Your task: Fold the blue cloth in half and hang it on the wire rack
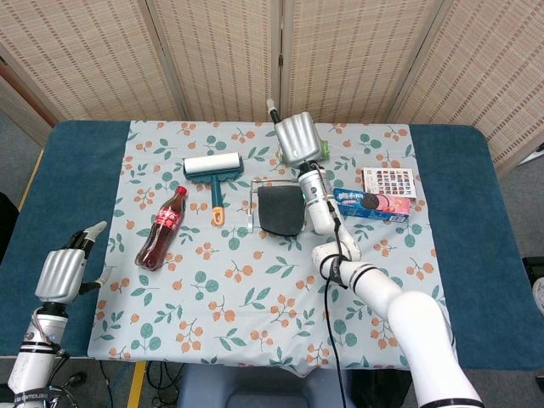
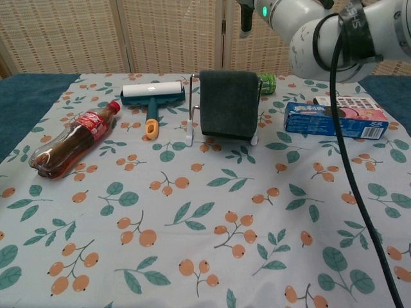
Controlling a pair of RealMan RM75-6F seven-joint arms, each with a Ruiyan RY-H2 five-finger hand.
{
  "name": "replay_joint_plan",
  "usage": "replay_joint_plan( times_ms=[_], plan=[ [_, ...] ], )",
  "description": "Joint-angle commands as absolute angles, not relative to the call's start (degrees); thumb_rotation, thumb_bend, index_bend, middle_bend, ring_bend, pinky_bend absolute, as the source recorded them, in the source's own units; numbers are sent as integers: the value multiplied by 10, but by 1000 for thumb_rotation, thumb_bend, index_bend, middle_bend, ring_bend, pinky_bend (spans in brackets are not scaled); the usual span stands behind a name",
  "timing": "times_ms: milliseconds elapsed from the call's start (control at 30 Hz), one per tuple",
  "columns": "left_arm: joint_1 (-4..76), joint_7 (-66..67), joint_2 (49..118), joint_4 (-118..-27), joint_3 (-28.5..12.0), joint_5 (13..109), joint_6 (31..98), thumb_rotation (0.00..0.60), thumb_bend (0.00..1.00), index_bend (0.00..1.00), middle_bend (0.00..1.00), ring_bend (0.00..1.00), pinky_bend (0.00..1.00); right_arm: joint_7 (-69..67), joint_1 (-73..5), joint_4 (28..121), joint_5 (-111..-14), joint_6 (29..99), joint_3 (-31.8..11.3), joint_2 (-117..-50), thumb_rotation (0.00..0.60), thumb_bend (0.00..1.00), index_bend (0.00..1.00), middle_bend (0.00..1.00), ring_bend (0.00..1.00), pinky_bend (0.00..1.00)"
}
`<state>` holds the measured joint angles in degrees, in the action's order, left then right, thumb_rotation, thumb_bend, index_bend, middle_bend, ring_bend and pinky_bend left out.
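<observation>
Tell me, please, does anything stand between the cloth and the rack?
Nothing visible does: the cloth already hangs draped over the rack. The right hand is above it, apart from it.
</observation>
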<state>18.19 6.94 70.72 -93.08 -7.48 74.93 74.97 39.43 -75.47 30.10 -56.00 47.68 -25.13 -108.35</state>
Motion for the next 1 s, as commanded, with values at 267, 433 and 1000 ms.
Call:
replay_joint_plan(
  times_ms=[267,433,1000],
  plan=[
    [182,70,703,-924,-78,746,748,600,294,90,191,177,440,348,-691,411,-602,536,-226,-1008,600,7,97,880,869,1000],
    [184,69,699,-921,-85,743,749,600,294,90,191,176,433,335,-617,560,-619,593,-207,-921,600,103,232,827,822,1000],
    [188,87,677,-926,-96,726,743,600,294,98,191,176,391,231,-348,932,-690,754,-95,-655,600,354,383,612,579,820]
  ],
)
